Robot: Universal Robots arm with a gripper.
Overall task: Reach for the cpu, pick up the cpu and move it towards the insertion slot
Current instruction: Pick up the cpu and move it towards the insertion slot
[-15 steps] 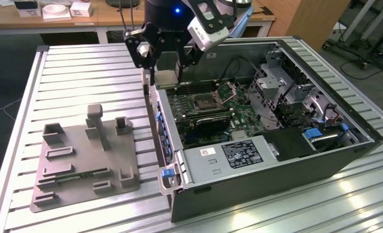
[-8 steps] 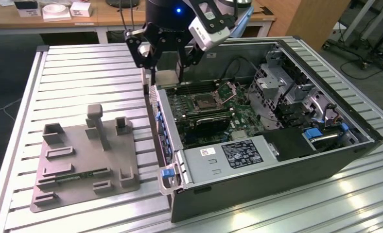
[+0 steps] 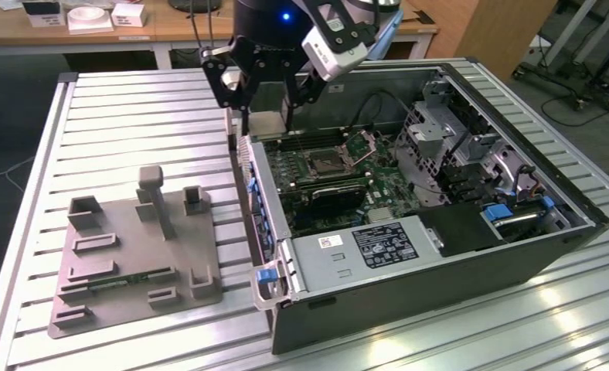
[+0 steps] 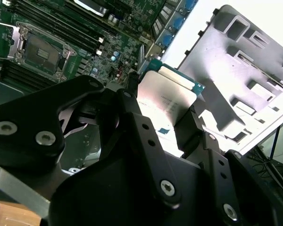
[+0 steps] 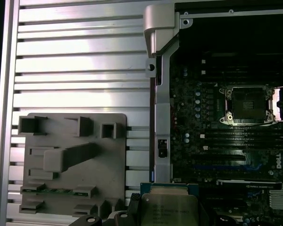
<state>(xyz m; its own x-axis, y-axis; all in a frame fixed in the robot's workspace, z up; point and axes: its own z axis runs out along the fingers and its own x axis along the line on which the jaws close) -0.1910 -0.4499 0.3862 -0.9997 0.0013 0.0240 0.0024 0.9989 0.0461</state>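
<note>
Cpu sits clamped between your fingers, silvery top showing in both wrist views, held in the air over the far-left part of the open computer case. You're in the carry step: the insertion slot lies further right on the motherboard, bracket apparently raised, though that's hard to confirm. Closing in calls for keeping the chip level and square to the socket frame. Left of the case, the grey fixture tray rests on the ribbed metal desk.
</note>
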